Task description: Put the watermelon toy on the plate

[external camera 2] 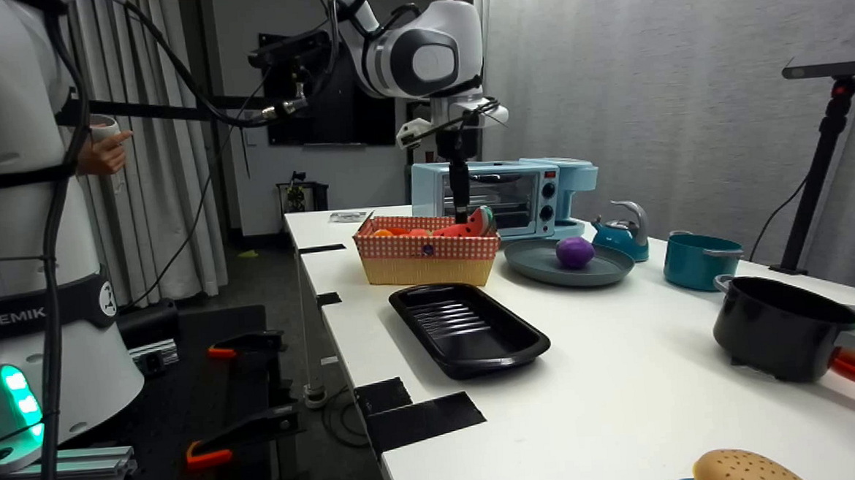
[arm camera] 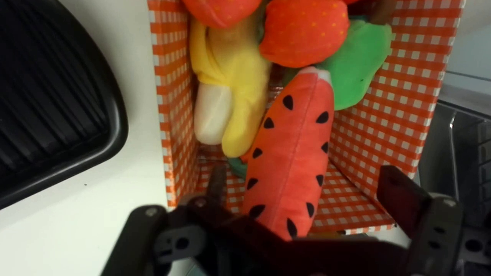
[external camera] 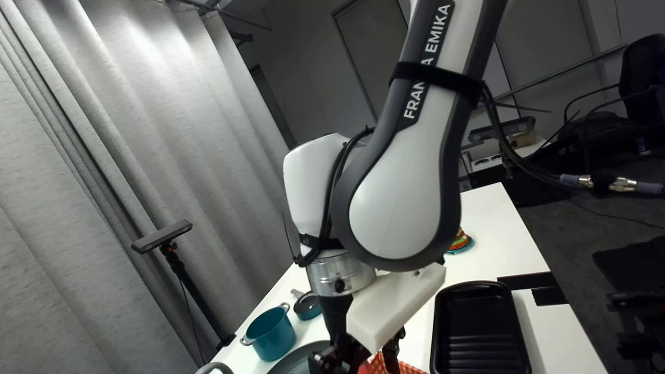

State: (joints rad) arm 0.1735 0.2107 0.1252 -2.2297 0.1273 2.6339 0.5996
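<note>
The hand (arm camera: 303,178), jaws wide apart, hangs over the checked basket (external camera 2: 429,270). The watermelon toy (arm camera: 291,153) lies in it, between the jaws in the wrist view, a red toy (arm camera: 305,34) at its twelve o'clock and a banana toy (arm camera: 243,105) near ten. In an exterior view, the grey-green plate (external camera 2: 531,265) sits on the desk (external camera 2: 610,377) at the basket's three o'clock, carrying a purple toy (external camera 2: 574,253).

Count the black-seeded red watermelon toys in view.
1: a black-seeded red plush watermelon slice lies in the rectangular red-checked basket, beside a yellow plush banana, framed by the open black gripper in the wrist view. Others could be hidden underneath.
</note>
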